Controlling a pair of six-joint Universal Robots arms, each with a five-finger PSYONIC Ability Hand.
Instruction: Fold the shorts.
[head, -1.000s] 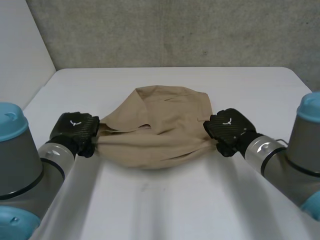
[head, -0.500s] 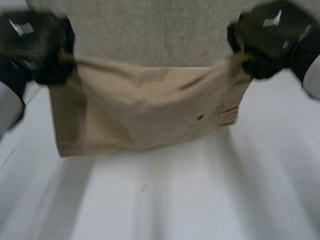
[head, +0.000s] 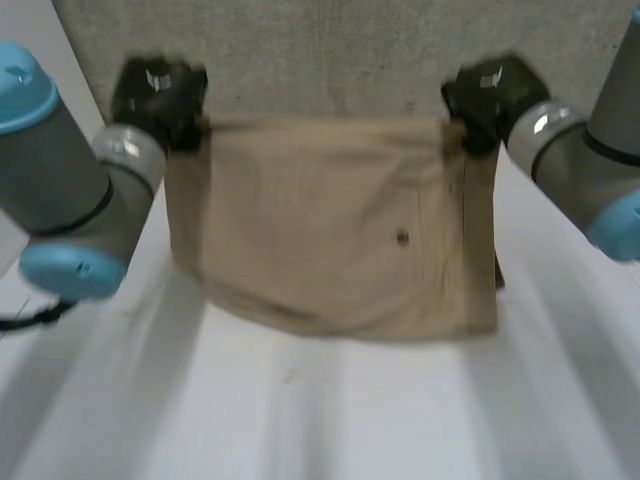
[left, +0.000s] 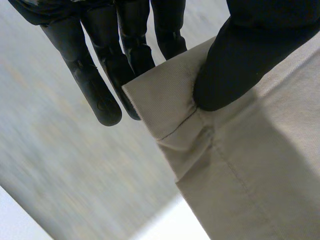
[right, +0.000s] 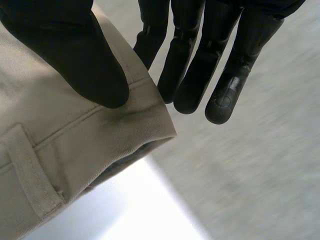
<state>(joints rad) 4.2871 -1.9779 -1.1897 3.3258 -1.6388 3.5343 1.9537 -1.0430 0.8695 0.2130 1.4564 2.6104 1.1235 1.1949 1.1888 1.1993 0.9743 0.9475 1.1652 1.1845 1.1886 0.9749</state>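
The tan shorts (head: 330, 225) hang in the air above the white table (head: 320, 410), spread flat between both hands, with the lower edge near the tabletop. My left hand (head: 160, 92) pinches the upper left corner of the shorts (left: 240, 150) between thumb (left: 240, 60) and fingers (left: 100, 75). My right hand (head: 490, 95) pinches the upper right corner, the waistband end with a belt loop (right: 35, 175), between thumb (right: 80, 55) and fingers (right: 200, 65).
A grey wall (head: 330, 55) stands behind the table. A pale panel (head: 40, 30) is at the far left. Bare tabletop lies in front of the hanging shorts.
The shorts lay bunched on the table a second ago; both hands have lifted them up and away, pulling them taut and spread.
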